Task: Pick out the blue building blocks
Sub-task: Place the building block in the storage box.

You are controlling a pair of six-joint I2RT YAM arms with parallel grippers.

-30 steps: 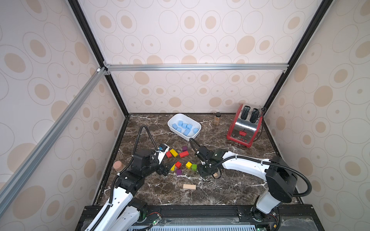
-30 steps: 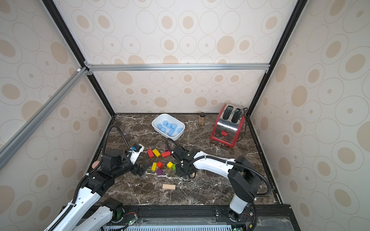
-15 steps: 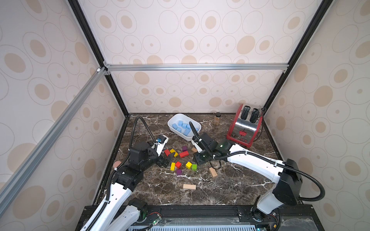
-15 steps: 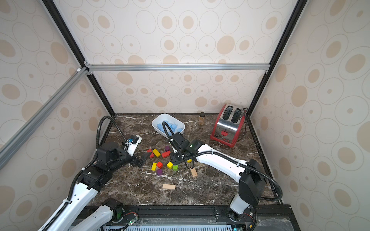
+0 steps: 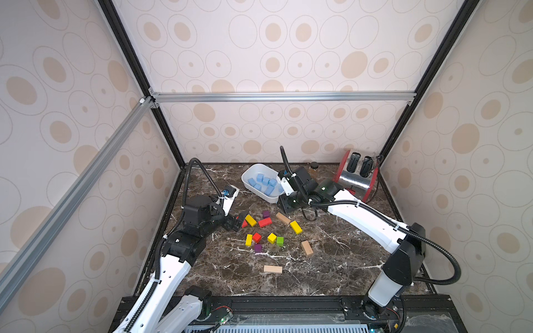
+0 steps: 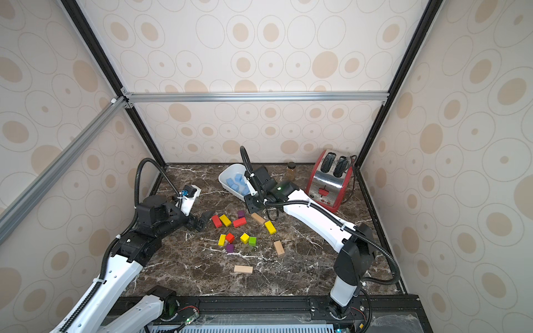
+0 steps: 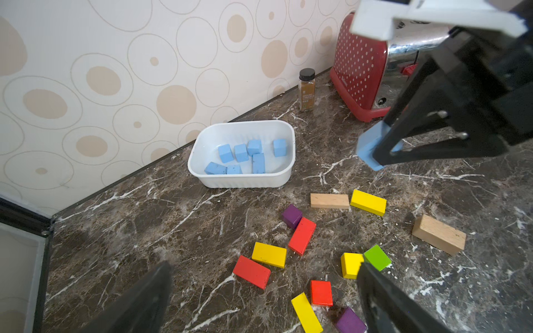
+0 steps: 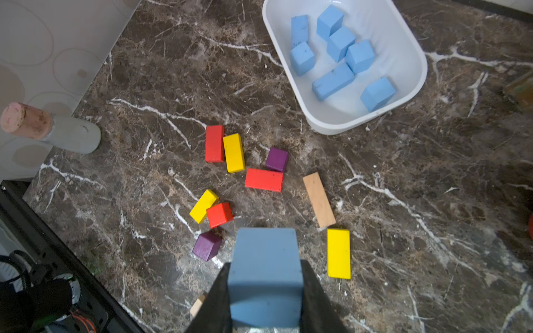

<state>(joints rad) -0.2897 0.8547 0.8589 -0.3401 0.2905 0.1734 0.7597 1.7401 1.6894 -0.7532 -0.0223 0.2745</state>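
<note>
The right hand is closed tight on a light blue block, pinching it by two opposite faces with the block sticking out past the fingertips. It holds the block up off the marble tabletop. In both top views this hand sits at the middle of the frame, right at the lower right edge of the white tub; the arm hides the held block there.

Seven more blue blocks lie loose inside the tub, cubes mostly, with a longer brick or two among them.

The left hand is spread fully open and holds nothing. It is held well above the tabletop, left of centre in the frame, where its fingers appear just beside a red brick at the left end of the scattered blocks. Those are red, yellow, purple, green and plain wood, all below the tub in the frame.

A red toaster and a spice jar stand at the back right.
</note>
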